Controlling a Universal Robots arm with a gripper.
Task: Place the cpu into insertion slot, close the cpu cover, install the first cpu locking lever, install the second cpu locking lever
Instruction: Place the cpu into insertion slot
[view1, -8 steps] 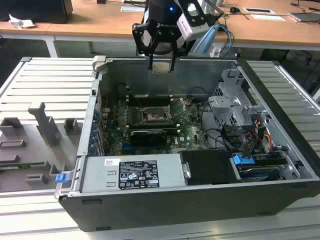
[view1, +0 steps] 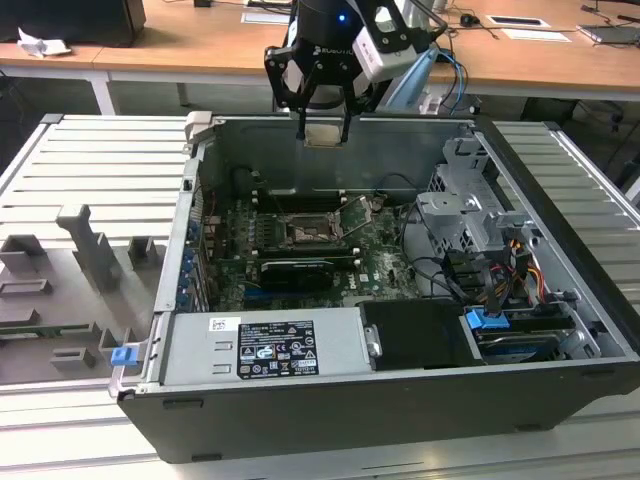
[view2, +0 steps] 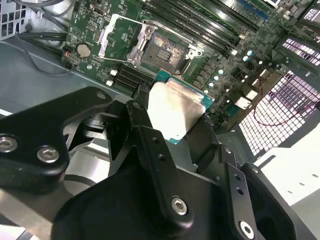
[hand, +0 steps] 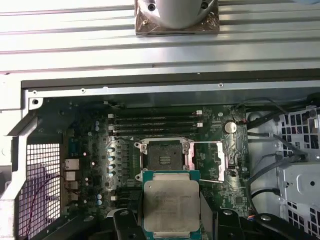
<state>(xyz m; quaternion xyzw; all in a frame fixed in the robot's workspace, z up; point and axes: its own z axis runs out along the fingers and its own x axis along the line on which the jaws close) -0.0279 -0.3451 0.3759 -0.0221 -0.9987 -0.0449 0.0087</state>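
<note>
In the exterior view, a black-fingered gripper (view1: 322, 138) hangs in the upper middle of the frame, above the back wall of an open computer case (view1: 400, 410) of dark grey sheet metal. Its two thin fingers pinch the cpu (view1: 322, 131), a small pale square, by opposite edges. Below it, at the centre of the frame, a green circuit board (view1: 385, 262) lies on the case floor with the insertion slot (view1: 305, 232), a dark square with a bright metal rim, bare in the middle. A grey power supply box (view1: 265, 345) with a printed label fills the lower left of the case, and a silvery perforated drive cage (view1: 470, 215) with bundled cables stands at the exterior view's right. The case rests on a ribbed grey metal table (view1: 90, 160).

In the second wrist view, the cpu (view2: 175, 110) shows a matt silvery-beige face with a thin green border. It sits between the gripper's (view2: 175, 117) blocky black bolted fingers (view2: 150, 145). The open socket (view2: 162, 50) has a dark, finely grained bed. The cpu cover (view2: 103, 39), a thin shiny frame with a square window, is swung open beside it.

In the first wrist view, the cpu (hand: 171, 205) is gripped at its two sides and hangs apart from the empty slot (hand: 162, 156). The cover (hand: 220, 162) lies folded back just beside the slot, near a round coin cell (hand: 229, 127). Long black memory slots (hand: 152, 122) run parallel across the board.
</note>
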